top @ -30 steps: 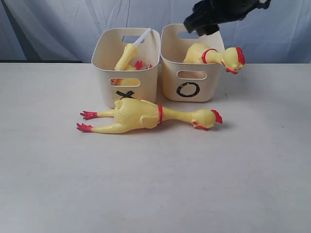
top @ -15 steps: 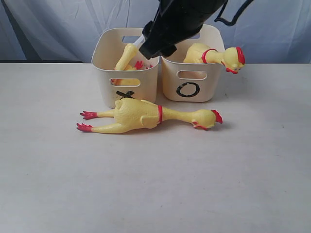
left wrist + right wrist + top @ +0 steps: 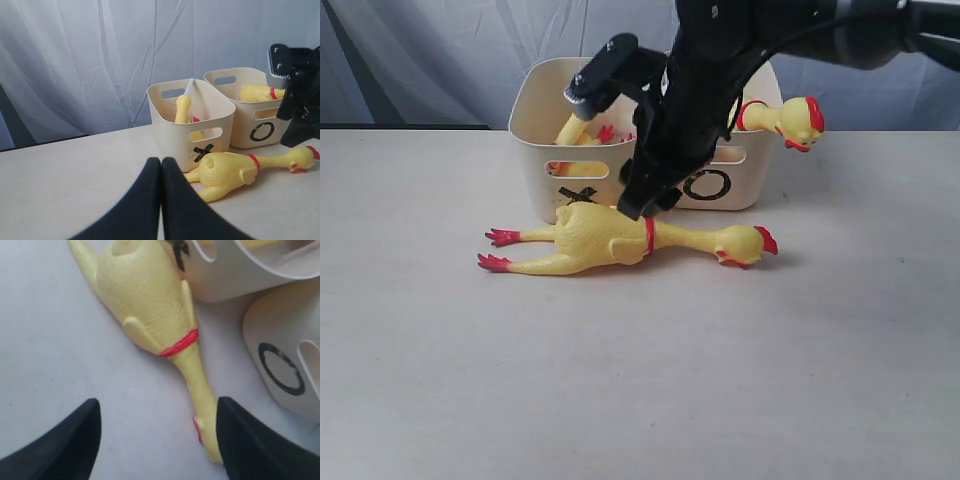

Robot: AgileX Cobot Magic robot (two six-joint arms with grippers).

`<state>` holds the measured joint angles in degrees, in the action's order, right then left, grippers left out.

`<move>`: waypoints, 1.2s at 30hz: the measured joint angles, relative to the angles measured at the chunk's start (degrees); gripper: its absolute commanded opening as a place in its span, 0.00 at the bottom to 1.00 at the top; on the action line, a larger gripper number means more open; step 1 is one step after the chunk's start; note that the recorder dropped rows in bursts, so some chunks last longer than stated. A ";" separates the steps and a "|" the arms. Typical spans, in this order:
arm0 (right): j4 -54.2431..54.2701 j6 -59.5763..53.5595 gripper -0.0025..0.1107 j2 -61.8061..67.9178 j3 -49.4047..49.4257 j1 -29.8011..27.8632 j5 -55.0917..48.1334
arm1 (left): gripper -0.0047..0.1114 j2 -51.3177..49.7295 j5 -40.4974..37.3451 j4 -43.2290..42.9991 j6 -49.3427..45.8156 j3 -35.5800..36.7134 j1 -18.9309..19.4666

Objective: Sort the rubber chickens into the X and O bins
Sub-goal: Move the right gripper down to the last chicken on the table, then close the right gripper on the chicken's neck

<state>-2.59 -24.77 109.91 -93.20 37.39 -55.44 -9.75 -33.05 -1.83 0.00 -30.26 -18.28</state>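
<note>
A long rubber chicken (image 3: 610, 238) with a red neck band lies on the table in front of the bins, head to the right. My right gripper (image 3: 644, 204) hangs just above its neck band, open. In the right wrist view the chicken (image 3: 150, 295) stretches between the spread fingers of that gripper (image 3: 157, 440), its head beside one finger. Another banded chicken (image 3: 785, 118) rests in the O bin (image 3: 750, 185), head over the rim. A smaller chicken (image 3: 576, 118) stands in the X bin (image 3: 535, 150). My left gripper (image 3: 161, 167) is shut on nothing, away from the bins.
A white stick (image 3: 188, 86) leans in the X bin (image 3: 172, 122). The right arm (image 3: 705, 70) crosses in front of both bins. A pale curtain (image 3: 440, 50) hangs behind. The O bin (image 3: 235, 117) stands close beside the X bin.
The right arm came down from above the O bin, leftward and forward, until its open gripper hung over the lying chicken. The chickens and bins stayed put.
</note>
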 measured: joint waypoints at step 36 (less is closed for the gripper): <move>-18.15 -2.33 0.57 16.26 0.00 0.00 5.64 | 0.04 0.00 -0.22 0.00 0.00 0.00 0.00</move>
<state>-20.74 -27.09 126.17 -93.20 37.39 -49.80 -9.75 -33.27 -1.83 0.00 -30.26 -18.28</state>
